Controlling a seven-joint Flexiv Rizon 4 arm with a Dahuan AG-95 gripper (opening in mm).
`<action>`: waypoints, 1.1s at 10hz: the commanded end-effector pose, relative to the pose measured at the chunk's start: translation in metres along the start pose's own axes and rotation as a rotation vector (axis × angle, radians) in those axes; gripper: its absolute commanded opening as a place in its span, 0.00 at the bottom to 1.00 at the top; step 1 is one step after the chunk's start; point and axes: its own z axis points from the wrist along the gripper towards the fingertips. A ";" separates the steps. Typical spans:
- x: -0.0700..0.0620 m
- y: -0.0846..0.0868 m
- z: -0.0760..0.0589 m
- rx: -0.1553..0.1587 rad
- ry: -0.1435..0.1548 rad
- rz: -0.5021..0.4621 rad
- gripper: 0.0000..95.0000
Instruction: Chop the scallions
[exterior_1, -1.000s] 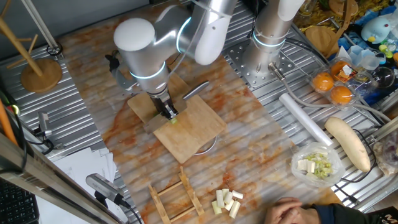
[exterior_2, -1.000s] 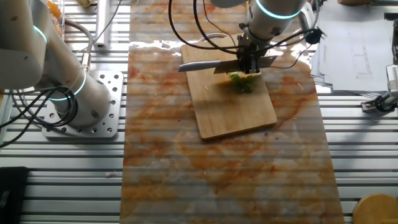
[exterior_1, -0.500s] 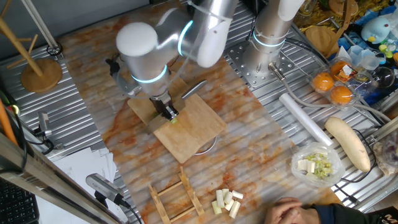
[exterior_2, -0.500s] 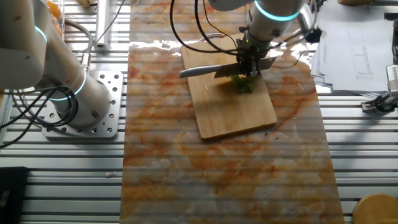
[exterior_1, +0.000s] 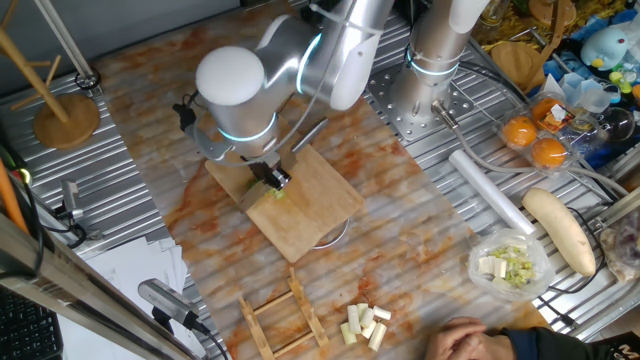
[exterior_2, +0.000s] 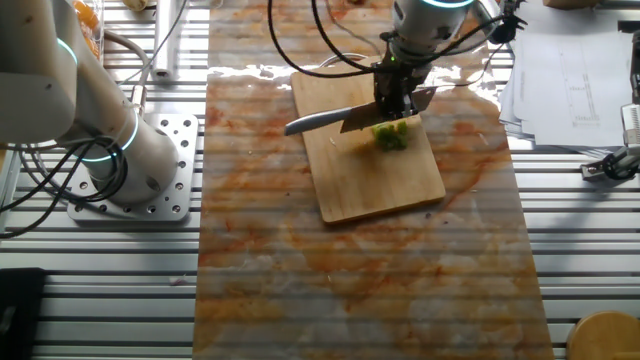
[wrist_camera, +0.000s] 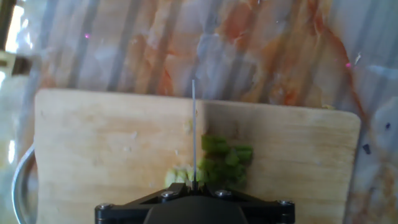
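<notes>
The scallions (exterior_2: 390, 135) are several small bright green bits with one paler piece, heaped on the wooden cutting board (exterior_2: 375, 185). They also show in the hand view (wrist_camera: 225, 159) and in both fixed views (exterior_1: 279, 192). My gripper (exterior_2: 396, 98) is shut on the blade of a knife (exterior_2: 325, 121) and stands right above the heap. In the hand view the gripper (wrist_camera: 194, 186) holds the blade edge-on as a thin line (wrist_camera: 194, 124), running through the left side of the heap. The gripper (exterior_1: 268, 179) sits over the board (exterior_1: 305, 215).
A wooden rack (exterior_1: 285, 315) and pale cream chunks (exterior_1: 364, 323) lie near the front. A bowl of whitish-green bits (exterior_1: 510, 265), a white radish, oranges (exterior_1: 535, 140) and a white roll (exterior_1: 490, 190) lie right. A person's hand (exterior_1: 470, 340) is at the bottom edge.
My gripper has shifted slightly along the board with the knife. The blade has swung a little, the handle end now lower in the other fixed view. The scallion heap stays in place.
</notes>
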 end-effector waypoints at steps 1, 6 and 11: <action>-0.003 -0.001 0.004 -0.016 -0.007 0.007 0.00; -0.009 0.005 0.022 -0.057 -0.062 0.046 0.00; -0.025 0.013 0.029 0.014 -0.063 0.042 0.00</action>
